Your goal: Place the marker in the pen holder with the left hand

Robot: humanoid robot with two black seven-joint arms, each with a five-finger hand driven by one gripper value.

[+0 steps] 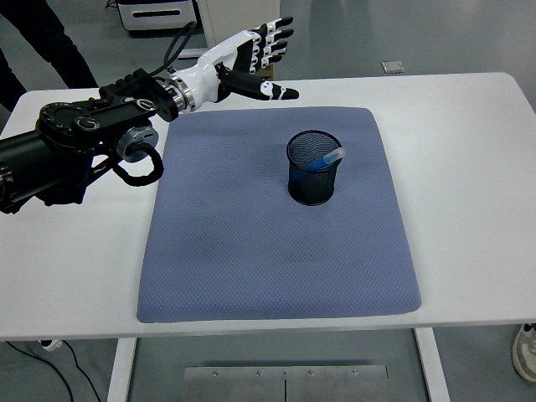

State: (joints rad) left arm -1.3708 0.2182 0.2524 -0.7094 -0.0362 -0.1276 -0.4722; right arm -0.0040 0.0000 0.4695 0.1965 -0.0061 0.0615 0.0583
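One left robot hand (251,57), fingers spread, above table's far edge.

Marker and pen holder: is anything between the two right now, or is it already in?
Nothing stands between them: the marker already sits in the pen holder, leaning with its tip over the right rim. The left hand is open, up at the mat's far left corner, holding nothing.

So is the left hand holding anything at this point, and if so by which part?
Nothing is held. The left hand is open with fingers spread, above the table's far edge; the marker sits in the pen holder.
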